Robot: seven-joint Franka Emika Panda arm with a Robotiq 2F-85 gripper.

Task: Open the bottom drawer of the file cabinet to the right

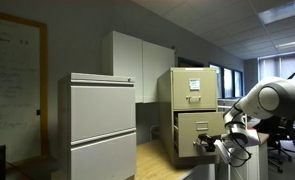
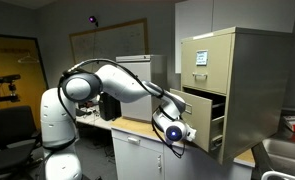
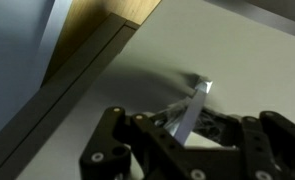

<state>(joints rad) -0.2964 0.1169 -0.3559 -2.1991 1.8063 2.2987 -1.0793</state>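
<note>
The file cabinet [image 1: 192, 95] is tall, narrow and beige, and shows in both exterior views [image 2: 227, 60]. Its bottom drawer [image 1: 195, 128] is pulled partly out, with a dark gap beside its front [image 2: 215, 128]. My gripper [image 1: 213, 146] is at the drawer front, also seen in an exterior view [image 2: 177, 130]. In the wrist view the gripper [image 3: 192, 125] looks closed around the small silver handle [image 3: 200, 95] on the beige drawer front [image 3: 237, 60]. The upper drawer [image 2: 199, 58] is closed.
A wider light-grey cabinet [image 1: 100, 120] with broad plain drawers stands beside the file cabinet. A wooden counter top [image 2: 137, 128] runs under the arm. A whiteboard [image 1: 12, 80], office chairs [image 2: 12, 125] and a sink [image 2: 287, 150] are around.
</note>
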